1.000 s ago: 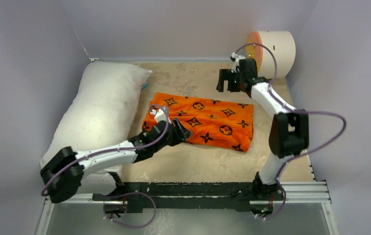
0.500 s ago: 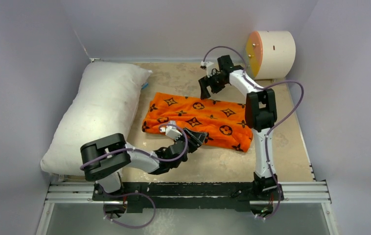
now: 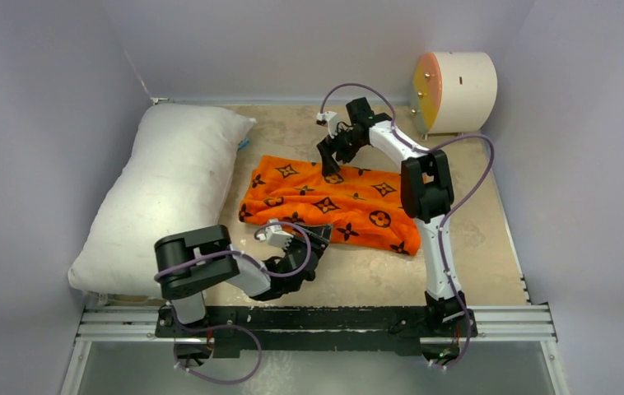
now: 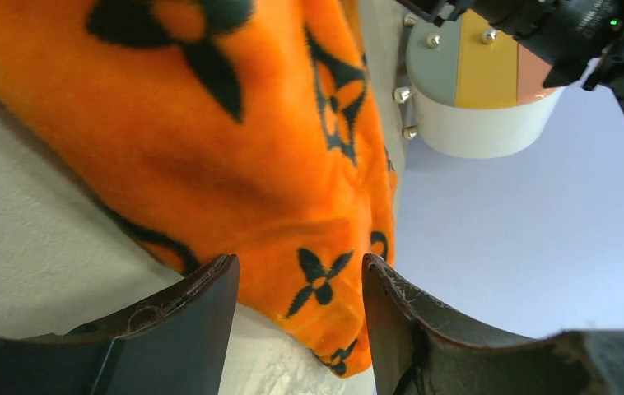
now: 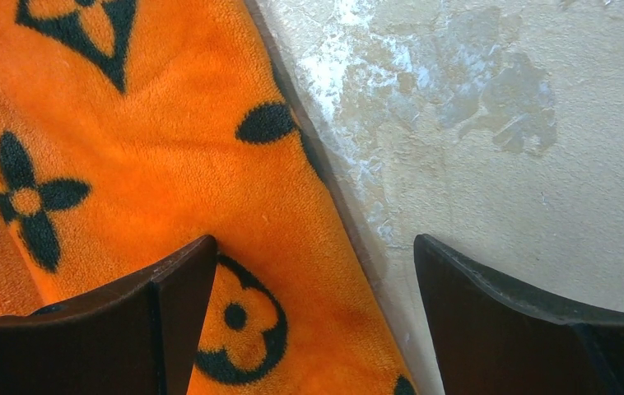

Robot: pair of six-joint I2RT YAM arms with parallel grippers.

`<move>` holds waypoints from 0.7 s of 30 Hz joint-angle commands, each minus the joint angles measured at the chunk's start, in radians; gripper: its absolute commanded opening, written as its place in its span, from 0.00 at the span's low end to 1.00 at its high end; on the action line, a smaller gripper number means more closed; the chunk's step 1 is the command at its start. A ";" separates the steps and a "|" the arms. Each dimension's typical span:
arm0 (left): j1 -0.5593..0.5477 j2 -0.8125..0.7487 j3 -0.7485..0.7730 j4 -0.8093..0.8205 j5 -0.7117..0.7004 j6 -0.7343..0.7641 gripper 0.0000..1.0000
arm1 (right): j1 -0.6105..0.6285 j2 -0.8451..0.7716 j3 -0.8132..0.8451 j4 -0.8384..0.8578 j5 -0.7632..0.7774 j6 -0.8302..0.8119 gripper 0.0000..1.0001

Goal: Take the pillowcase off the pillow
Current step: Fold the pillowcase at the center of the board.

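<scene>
The white pillow (image 3: 160, 189) lies bare along the left side of the table. Beside it the orange pillowcase (image 3: 333, 202) lies flat and crumpled, apart from the pillow. My left gripper (image 3: 317, 239) is low at the pillowcase's near edge, open. In the left wrist view the left gripper (image 4: 300, 271) frames a fold of the pillowcase (image 4: 210, 140) beyond its fingertips. My right gripper (image 3: 328, 160) hangs open over the far edge. In the right wrist view the right gripper (image 5: 313, 251) straddles the pillowcase (image 5: 144, 164) hem and the bare table (image 5: 473, 123).
A white cylinder with an orange face (image 3: 455, 81) stands at the back right corner and also shows as the cylinder (image 4: 477, 90) in the left wrist view. Grey walls close in the table on three sides. A metal rail (image 3: 506, 317) runs along the near edge.
The left arm lowered its gripper a little at the pillowcase's near edge. The right gripper swung left and down from beside the cylinder to the pillowcase's far edge.
</scene>
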 commanded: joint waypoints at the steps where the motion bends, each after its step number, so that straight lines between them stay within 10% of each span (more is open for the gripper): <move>1: -0.001 0.094 0.008 0.199 -0.007 -0.077 0.56 | -0.001 0.016 -0.005 -0.032 0.002 -0.025 0.91; 15: -0.009 0.037 0.062 -0.196 -0.137 -0.230 0.62 | 0.005 0.008 -0.036 -0.047 -0.026 -0.023 0.90; 21: 0.022 0.139 0.013 0.012 -0.222 -0.207 0.63 | 0.020 -0.002 -0.057 -0.063 -0.065 -0.037 0.86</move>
